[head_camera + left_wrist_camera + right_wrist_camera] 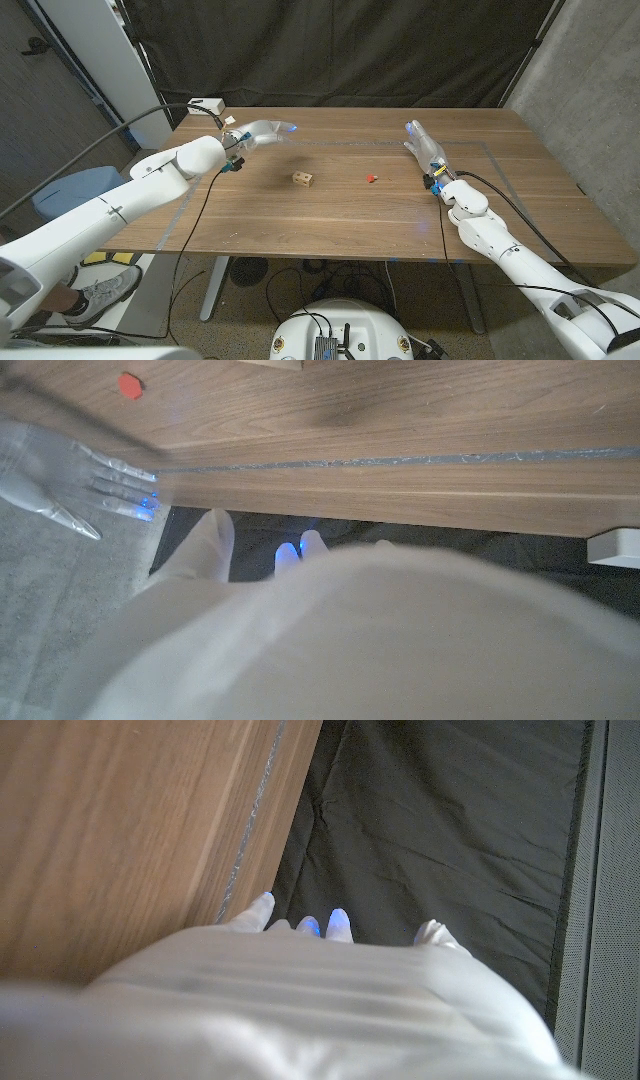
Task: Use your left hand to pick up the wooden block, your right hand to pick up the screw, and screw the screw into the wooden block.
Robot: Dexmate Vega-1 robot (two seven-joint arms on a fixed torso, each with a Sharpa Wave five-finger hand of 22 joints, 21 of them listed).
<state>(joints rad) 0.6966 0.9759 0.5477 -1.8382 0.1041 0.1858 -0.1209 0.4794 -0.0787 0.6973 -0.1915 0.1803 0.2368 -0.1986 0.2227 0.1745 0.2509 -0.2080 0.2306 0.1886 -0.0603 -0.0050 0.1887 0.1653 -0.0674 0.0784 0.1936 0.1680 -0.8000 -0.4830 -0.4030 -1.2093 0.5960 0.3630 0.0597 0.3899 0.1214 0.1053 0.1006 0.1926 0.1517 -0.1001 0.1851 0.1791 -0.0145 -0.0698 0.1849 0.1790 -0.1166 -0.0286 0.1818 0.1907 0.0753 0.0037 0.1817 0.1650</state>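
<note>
**Both hands empty, block and screw untouched: risks are in the approach**

Your left hand [258, 132] sits over the far left part of the table [400, 225], fingers spread, holding nothing. Your right hand [424, 145] is at the far right, fingers apart and reaching away, also empty.

The wooden block [302, 179] lies mid-table, nearer your left hand. The red screw [371, 179] lies just right of it, well apart from your right hand.

Risks:
- The screw is tiny and lies flat on the wood, so big fingertips will likely push or roll it instead of pinching it.
- The block is light, so a sideways touch slides it or tips it.
- If the block's hole ends up facing away from the right hand, lining up the screw fails.
- Hands crossing mid-table can bump each other.
</note>
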